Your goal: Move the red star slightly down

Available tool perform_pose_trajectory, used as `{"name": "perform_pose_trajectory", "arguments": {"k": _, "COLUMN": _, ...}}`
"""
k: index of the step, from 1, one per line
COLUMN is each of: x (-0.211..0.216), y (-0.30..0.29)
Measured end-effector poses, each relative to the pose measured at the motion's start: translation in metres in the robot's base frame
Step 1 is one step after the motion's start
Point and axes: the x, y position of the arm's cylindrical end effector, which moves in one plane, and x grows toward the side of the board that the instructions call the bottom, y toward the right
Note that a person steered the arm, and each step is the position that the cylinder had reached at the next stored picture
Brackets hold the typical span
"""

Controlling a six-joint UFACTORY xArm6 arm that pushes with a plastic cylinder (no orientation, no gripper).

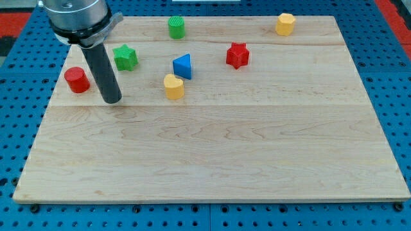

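The red star (pixel 237 55) lies on the wooden board (pixel 212 160) in the upper middle-right of the view. My tip (pixel 112 101) rests on the board at the left, far from the red star. It stands just right of the red cylinder (pixel 77 79) and below-left of the green star (pixel 125 57). The rod rises from the tip up to the arm's head at the view's top left.
A blue triangular block (pixel 183 66) and a yellow heart-like block (pixel 173 86) lie between my tip and the red star. A green cylinder (pixel 176 27) sits near the top edge. A yellow hexagonal block (pixel 286 24) sits at the top right.
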Motion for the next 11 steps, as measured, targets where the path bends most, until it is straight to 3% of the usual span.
{"name": "perform_pose_trajectory", "arguments": {"k": 2, "x": -0.045, "y": 0.021}}
{"name": "perform_pose_trajectory", "arguments": {"k": 4, "x": -0.118, "y": 0.106}}
{"name": "perform_pose_trajectory", "arguments": {"k": 5, "x": -0.132, "y": 0.158}}
{"name": "perform_pose_trajectory", "arguments": {"k": 7, "x": -0.104, "y": 0.307}}
{"name": "perform_pose_trajectory", "arguments": {"k": 9, "x": -0.053, "y": 0.337}}
{"name": "perform_pose_trajectory", "arguments": {"k": 10, "x": -0.074, "y": 0.315}}
{"name": "perform_pose_trajectory", "arguments": {"k": 11, "x": -0.052, "y": 0.296}}
